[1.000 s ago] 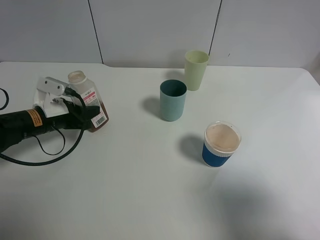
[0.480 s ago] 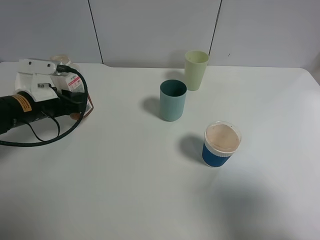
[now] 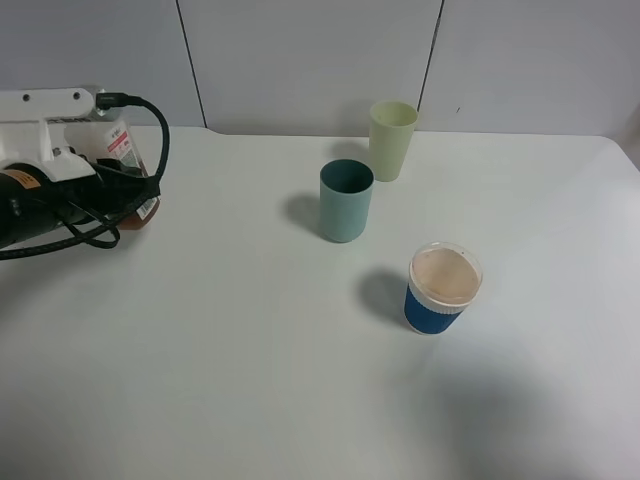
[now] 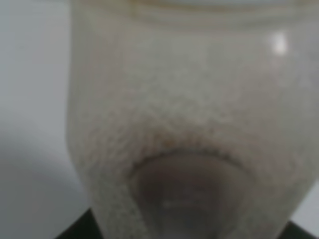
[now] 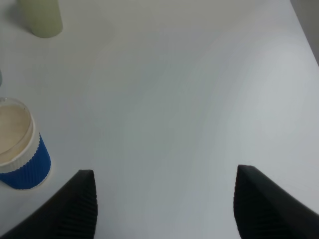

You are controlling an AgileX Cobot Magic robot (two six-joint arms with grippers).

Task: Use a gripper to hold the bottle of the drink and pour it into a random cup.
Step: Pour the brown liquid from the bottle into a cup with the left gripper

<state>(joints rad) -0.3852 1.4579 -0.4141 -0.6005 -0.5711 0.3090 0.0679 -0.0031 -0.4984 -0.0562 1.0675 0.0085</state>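
Note:
My left gripper [image 3: 125, 190] is at the far left of the exterior view, shut on the bottle of the drink [image 3: 120, 140], which is held above the table. The white bracket and black cable cover part of the bottle; its red-and-white label and brownish base show. In the left wrist view the translucent bottle [image 4: 189, 124] fills the picture, blurred and very close. The teal cup [image 3: 345, 200] stands upright near the table's middle, well to the right of the bottle. My right gripper [image 5: 164, 209] is open over bare table, its two dark fingers wide apart, and it holds nothing.
A pale yellow-green tumbler [image 3: 392, 140] stands just behind the teal cup and also shows in the right wrist view [image 5: 42, 17]. A blue-sleeved cup with a clear lid [image 3: 442, 288] sits in front and to the right, and is beside my right gripper [image 5: 17, 149]. The white table [image 3: 250, 380] reaches a grey back wall.
My left gripper has lifted the bottle off the table and carried it up and toward the left edge of the exterior view. The cups have not moved.

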